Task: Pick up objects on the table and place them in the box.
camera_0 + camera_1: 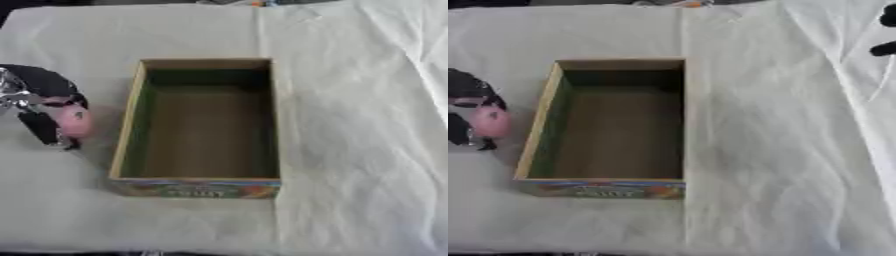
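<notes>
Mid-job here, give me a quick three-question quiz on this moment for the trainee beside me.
1. True or false: the box already has an object lying in it.
2. Which hand holds the pink object? A) left hand B) right hand C) neither
3. Fill in: the pink object is on the box's ____ side, outside its wall.

Key
1. False. The inside of the box shows only its bare floor.
2. A. The left hand's fingers curl round the pink object beside the box; of the right hand, only dark fingertips show at the upper right edge of the right eye view.
3. Left.
</notes>
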Controlling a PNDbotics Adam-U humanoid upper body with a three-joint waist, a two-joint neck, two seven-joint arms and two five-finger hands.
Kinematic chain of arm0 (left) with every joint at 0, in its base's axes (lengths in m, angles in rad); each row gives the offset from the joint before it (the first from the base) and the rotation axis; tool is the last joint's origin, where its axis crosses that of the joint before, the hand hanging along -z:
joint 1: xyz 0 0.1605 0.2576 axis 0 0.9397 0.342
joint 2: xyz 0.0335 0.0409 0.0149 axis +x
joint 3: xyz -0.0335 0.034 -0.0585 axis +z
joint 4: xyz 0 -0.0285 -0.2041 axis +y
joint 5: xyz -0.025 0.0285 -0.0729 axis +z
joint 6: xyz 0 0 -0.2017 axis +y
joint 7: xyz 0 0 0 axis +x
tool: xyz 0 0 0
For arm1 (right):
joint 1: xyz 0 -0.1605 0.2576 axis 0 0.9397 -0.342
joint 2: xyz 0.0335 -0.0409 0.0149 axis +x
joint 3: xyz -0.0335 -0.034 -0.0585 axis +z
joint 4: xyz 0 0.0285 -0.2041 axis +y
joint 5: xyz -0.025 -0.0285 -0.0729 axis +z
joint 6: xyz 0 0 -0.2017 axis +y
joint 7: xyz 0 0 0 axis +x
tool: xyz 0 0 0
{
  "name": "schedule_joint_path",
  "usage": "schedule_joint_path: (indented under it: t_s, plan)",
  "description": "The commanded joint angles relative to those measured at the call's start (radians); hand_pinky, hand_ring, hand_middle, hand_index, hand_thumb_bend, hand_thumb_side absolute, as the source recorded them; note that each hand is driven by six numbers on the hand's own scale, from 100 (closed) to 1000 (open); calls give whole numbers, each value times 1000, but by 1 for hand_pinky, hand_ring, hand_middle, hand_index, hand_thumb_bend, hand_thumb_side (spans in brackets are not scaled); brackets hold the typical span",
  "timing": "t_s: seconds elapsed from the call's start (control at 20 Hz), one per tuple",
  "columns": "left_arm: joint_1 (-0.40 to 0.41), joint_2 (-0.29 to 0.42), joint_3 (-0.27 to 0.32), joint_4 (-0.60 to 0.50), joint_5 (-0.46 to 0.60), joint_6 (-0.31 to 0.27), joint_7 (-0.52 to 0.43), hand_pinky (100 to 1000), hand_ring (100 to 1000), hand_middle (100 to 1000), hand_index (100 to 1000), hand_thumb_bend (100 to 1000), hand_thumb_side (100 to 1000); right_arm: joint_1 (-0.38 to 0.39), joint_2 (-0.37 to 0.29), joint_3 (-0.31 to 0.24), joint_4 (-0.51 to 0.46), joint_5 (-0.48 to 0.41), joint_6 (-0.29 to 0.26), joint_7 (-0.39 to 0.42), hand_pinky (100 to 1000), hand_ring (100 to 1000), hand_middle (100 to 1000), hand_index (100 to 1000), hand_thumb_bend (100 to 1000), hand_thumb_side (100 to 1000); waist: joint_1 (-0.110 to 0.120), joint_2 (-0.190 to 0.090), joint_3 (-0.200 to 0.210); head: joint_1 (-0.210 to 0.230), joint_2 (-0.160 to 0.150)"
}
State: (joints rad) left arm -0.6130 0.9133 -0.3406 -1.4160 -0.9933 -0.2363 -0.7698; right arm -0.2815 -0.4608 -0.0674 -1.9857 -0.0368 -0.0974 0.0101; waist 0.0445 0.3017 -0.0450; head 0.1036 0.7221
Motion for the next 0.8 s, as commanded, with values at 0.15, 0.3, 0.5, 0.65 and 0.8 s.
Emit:
schedule_joint_path:
  t_s: [0.15,0.3,0.5,0.65,0.8]
  plan:
    - [-13,19,8,-5,7,8,12,525,665,604,857,330,540,-10,-10,-10,-14,5,0,4,646,823,749,833,100,1000,-3,-11,-2,5,-12]
    - [-12,18,8,-6,13,15,16,511,658,600,833,266,492,-10,-10,-10,-14,5,0,5,647,823,749,834,100,1000,-5,-10,-2,6,-13]
    - [-13,18,8,-8,19,24,22,483,630,586,802,158,379,-10,-9,-10,-14,5,-1,8,648,824,750,835,100,1000,-6,-11,-2,6,-13]
    - [-13,20,12,-12,23,32,26,473,623,584,790,100,333,-9,-9,-10,-14,4,-1,9,649,824,749,835,100,1000,-6,-12,-2,6,-13]
    - [-12,24,21,-23,29,40,29,462,614,583,789,100,295,-7,-8,-11,-14,4,-1,9,650,824,749,835,100,1000,-6,-14,-2,4,-12]
